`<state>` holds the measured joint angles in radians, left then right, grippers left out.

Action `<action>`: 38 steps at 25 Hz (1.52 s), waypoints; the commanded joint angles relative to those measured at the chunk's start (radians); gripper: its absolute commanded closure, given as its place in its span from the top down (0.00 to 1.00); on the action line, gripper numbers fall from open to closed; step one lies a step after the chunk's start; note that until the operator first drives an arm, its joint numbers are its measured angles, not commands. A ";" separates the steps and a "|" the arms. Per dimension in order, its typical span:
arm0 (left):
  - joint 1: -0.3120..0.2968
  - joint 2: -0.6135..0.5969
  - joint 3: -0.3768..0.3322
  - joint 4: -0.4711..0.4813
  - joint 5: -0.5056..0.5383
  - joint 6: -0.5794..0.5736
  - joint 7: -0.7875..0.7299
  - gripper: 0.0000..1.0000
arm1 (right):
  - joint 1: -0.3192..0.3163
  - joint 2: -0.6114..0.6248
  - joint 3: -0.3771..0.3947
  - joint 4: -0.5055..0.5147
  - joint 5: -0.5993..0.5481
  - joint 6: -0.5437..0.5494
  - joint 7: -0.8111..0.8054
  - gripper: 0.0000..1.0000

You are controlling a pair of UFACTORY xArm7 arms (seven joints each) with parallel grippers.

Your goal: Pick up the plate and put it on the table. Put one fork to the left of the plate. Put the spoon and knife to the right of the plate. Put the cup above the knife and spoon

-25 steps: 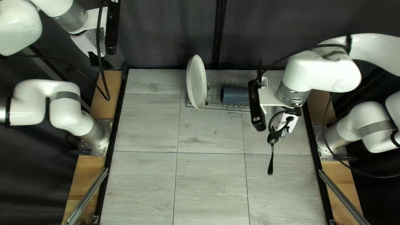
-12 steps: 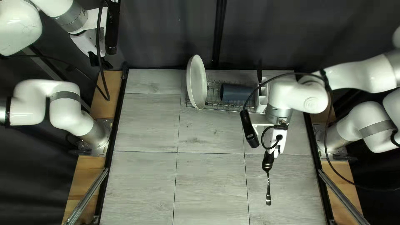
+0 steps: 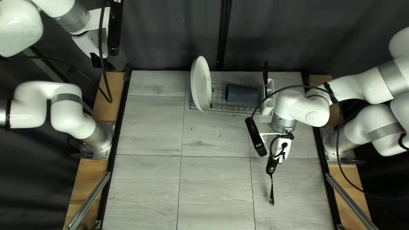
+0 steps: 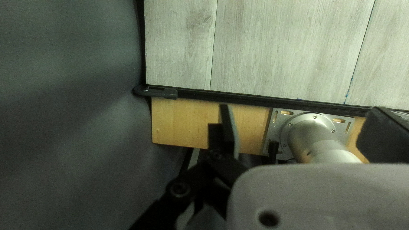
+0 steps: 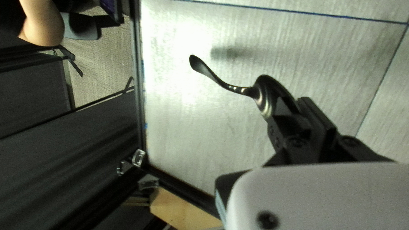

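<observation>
My left gripper (image 3: 102,64) hangs off the table at the far left; in the left wrist view the gripper (image 4: 304,132) has its fingers wide apart, holding nothing. My right gripper (image 3: 272,162) is over the right part of the table, shut on a dark spoon (image 3: 271,189). In the right wrist view, the gripper (image 5: 300,115) grips the spoon (image 5: 232,88) near its bowl, handle pointing away, above the tabletop. The white plate (image 3: 201,84) stands on edge in the rack. Beside it the dark blue cup (image 3: 242,94) lies on its side. A dark utensil (image 3: 266,76), kind unclear, stands in the holder.
A wire rack (image 3: 219,102) with a white utensil holder (image 3: 268,106) is at the table's far edge. My right arm's cable (image 3: 294,86) loops near the holder. In the right wrist view, a person's bare limb (image 5: 42,25) shows beyond the table edge.
My right gripper has moved toward the table's near edge, carrying the spoon, and swung slightly left. The utensil holder, partly hidden before, now shows more fully. The left arm is unmoved.
</observation>
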<state>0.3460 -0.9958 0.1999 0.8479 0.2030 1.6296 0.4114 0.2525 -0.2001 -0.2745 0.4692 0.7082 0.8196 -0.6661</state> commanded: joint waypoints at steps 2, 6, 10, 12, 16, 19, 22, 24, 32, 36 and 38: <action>0.000 0.000 0.000 0.000 0.000 0.000 0.000 1.00 | -0.006 0.018 -0.011 -0.005 -0.006 -0.011 -0.038 0.00; 0.000 0.000 0.000 0.000 0.000 0.000 0.000 1.00 | -0.009 0.024 -0.007 -0.011 -0.032 -0.034 -0.045 1.00; 0.000 0.000 0.000 0.000 0.000 0.000 0.000 1.00 | -0.020 0.031 0.002 -0.047 -0.078 -0.122 -0.023 1.00; 0.000 0.000 0.000 0.000 0.000 0.000 0.000 1.00 | -0.025 0.030 0.004 -0.064 -0.094 -0.158 -0.013 1.00; 0.000 0.000 0.000 0.000 0.000 0.000 0.000 1.00 | -0.047 0.002 0.032 -0.102 -0.183 -0.230 0.071 1.00; 0.000 0.000 0.000 0.000 0.000 0.000 0.000 1.00 | -0.129 -0.132 0.110 -0.124 -0.353 -0.176 0.250 1.00; 0.000 0.000 0.000 0.000 0.000 0.000 0.000 1.00 | -0.224 -0.287 0.192 -0.089 -0.496 -0.019 0.407 1.00; 0.000 0.000 0.000 0.000 0.000 0.000 0.000 1.00 | -0.256 -0.338 0.214 -0.051 -0.547 0.062 0.456 1.00; 0.000 0.000 0.000 0.000 0.000 0.000 0.000 1.00 | -0.256 -0.338 0.214 -0.051 -0.547 0.062 0.456 1.00; 0.000 0.000 0.000 0.000 0.000 0.000 0.000 1.00 | -0.274 -0.353 0.207 -0.042 -0.578 0.089 0.442 1.00; 0.000 0.000 0.000 0.000 0.000 0.000 0.000 1.00 | -0.321 -0.367 0.158 -0.002 -0.627 0.147 0.386 1.00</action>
<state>0.3461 -0.9958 0.1999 0.8479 0.2030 1.6296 0.4114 -0.0160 -0.5467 -0.0682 0.4266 0.1387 0.9025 -0.2230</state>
